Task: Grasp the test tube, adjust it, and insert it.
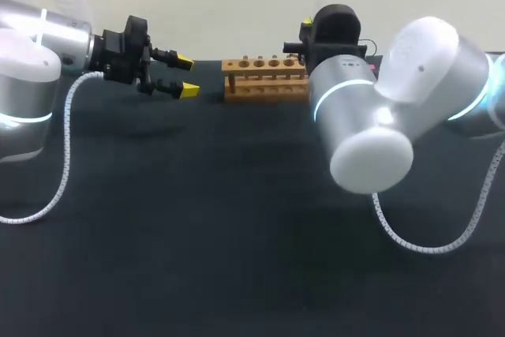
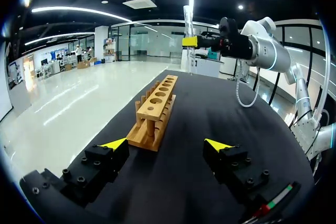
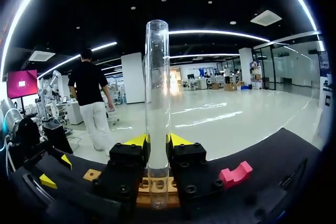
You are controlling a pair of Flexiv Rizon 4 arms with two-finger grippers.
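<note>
Dark bench (image 1: 237,242), matte black top, spans head view side to side, faint soft light patches on the surface. Same bench (image 2: 210,114) in left wrist view: black slab running away and narrowing to a far end, both long edges visible. Same bench (image 3: 281,150) in right wrist view: black strip with a slanted edge. Pink block (image 3: 235,174) lies on the bench top, close to that edge. Chunky, notched on top, two raised ends, one higher than the other. In head view only a sliver of pink block (image 1: 372,60) at the bench's far edge, mostly hidden, shape unreadable there.
</note>
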